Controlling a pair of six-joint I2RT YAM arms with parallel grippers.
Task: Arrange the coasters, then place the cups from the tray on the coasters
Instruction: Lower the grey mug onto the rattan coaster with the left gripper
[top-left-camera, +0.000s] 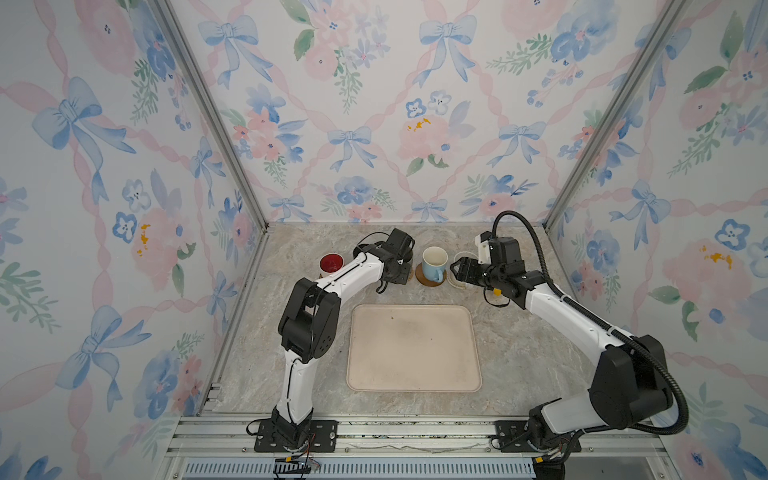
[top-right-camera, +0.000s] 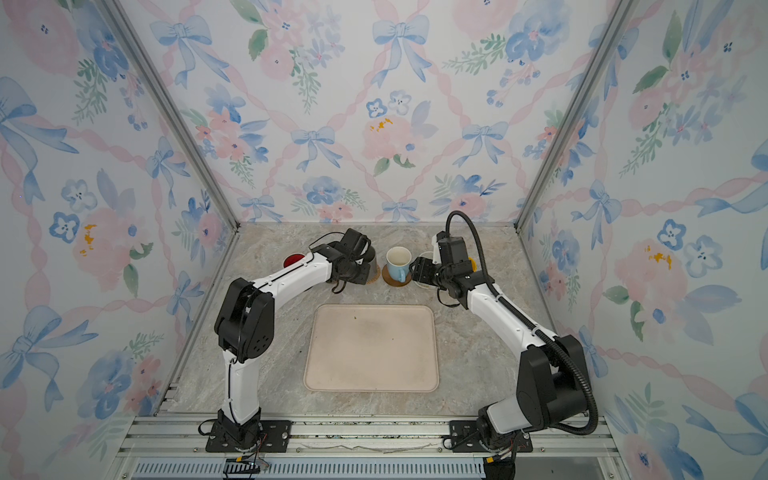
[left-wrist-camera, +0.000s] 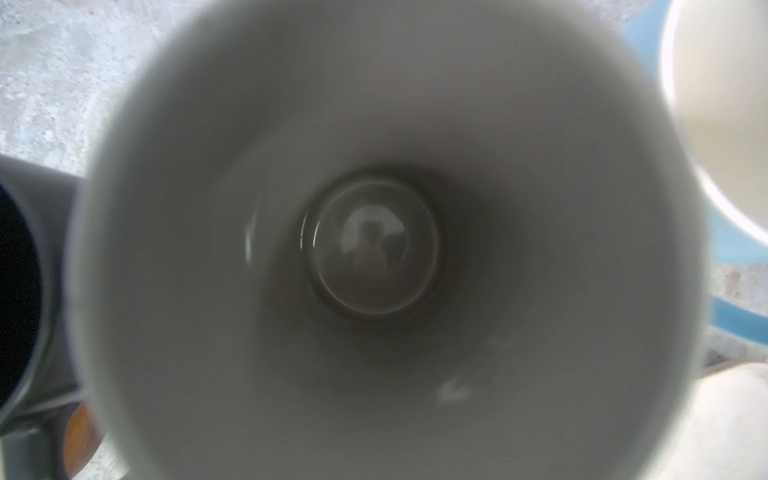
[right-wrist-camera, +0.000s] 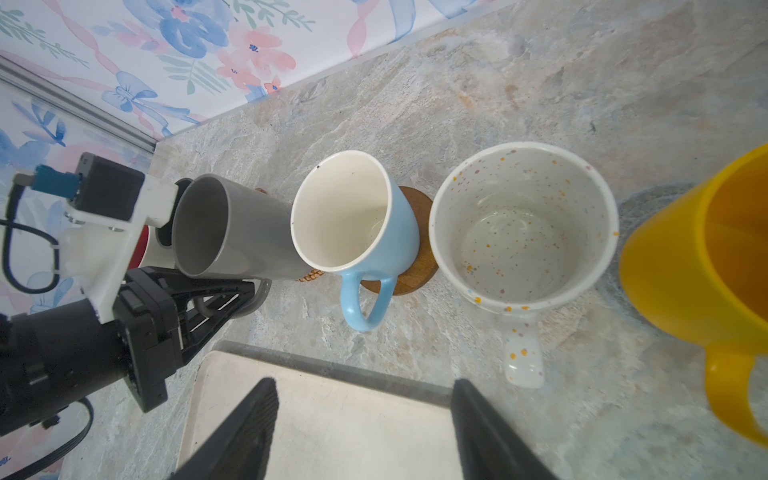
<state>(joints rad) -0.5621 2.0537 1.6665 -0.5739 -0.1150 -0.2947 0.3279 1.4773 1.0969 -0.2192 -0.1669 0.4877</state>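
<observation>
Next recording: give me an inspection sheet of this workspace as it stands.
Surface: marble-look tabletop, no spills seen.
Job's things: tray empty; light blue mug on wooden coaster; speckled mug, yellow mug and red-lined mug upright; black mug glimpsed in the left wrist view; other coasters mostly hidden.
Clutter: nothing seen.
Grippers: left gripper shut on grey mug at its handle; right gripper open, empty.
Cables: black conduit arcs over the right arm; loose wires at the left base.
Surroundings: floral wallpaper, aluminium frame.
</observation>
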